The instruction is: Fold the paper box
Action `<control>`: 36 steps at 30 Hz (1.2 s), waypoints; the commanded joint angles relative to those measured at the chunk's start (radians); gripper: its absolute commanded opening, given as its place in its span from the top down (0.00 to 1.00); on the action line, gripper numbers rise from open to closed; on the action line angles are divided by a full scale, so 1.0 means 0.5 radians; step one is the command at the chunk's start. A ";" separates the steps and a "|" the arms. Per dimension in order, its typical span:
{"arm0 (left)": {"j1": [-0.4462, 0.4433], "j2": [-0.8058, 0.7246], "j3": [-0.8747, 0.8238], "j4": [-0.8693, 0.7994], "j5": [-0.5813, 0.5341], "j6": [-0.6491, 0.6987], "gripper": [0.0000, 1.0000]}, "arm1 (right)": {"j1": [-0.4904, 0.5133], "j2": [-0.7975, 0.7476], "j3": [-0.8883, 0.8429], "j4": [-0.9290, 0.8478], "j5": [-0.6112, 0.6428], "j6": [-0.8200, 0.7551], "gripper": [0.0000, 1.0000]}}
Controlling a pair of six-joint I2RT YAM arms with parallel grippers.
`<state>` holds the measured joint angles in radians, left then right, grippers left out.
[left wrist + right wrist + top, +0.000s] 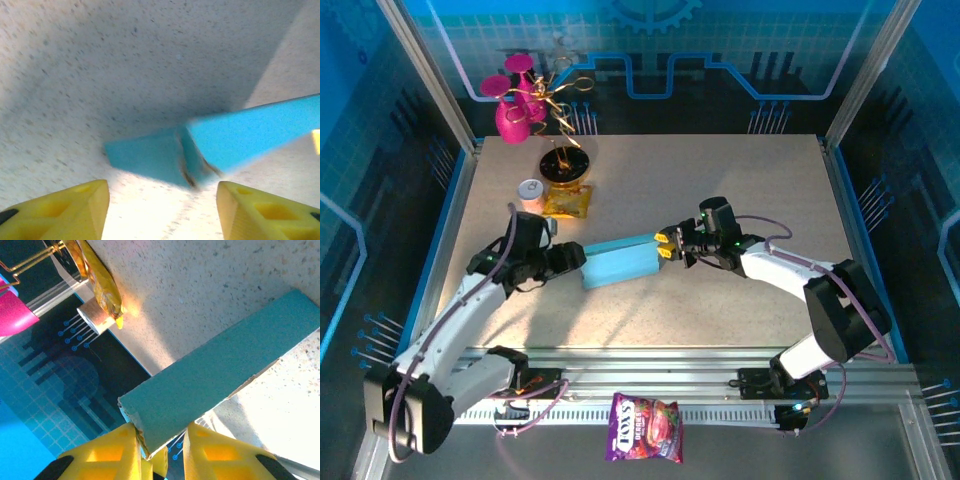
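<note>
Upper left of the top view: magenta cups (515,100) and a small can (531,191) beside a yellow packet (566,203), contents not readable. The paper box (620,262) is held mid-frame above the table (720,170), a long blue shape running left to right. The right gripper (665,246) is nearly closed and pinches the box's right end between yellow fingers. The left gripper (577,262) sits just off the left end, spread wide and holding nothing.
</note>
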<state>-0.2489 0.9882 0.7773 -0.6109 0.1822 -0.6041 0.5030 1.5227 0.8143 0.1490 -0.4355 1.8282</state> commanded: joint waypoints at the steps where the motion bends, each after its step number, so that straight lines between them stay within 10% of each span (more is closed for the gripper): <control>1: -0.015 -0.187 -0.036 0.092 0.158 -0.483 0.36 | 0.050 0.023 -0.050 -0.248 0.012 -0.045 0.75; 18: 0.258 -0.046 -0.235 0.452 0.353 -0.951 0.42 | 0.056 0.029 -0.039 -0.255 0.012 -0.063 0.76; 36: 0.259 -0.056 -0.499 0.689 0.424 -1.143 0.81 | 0.056 0.046 -0.036 -0.246 0.012 -0.055 0.76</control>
<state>-0.1204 0.9508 0.5522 -0.2707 0.3790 -1.1542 0.5167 1.5185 0.8154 0.1394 -0.4450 1.8057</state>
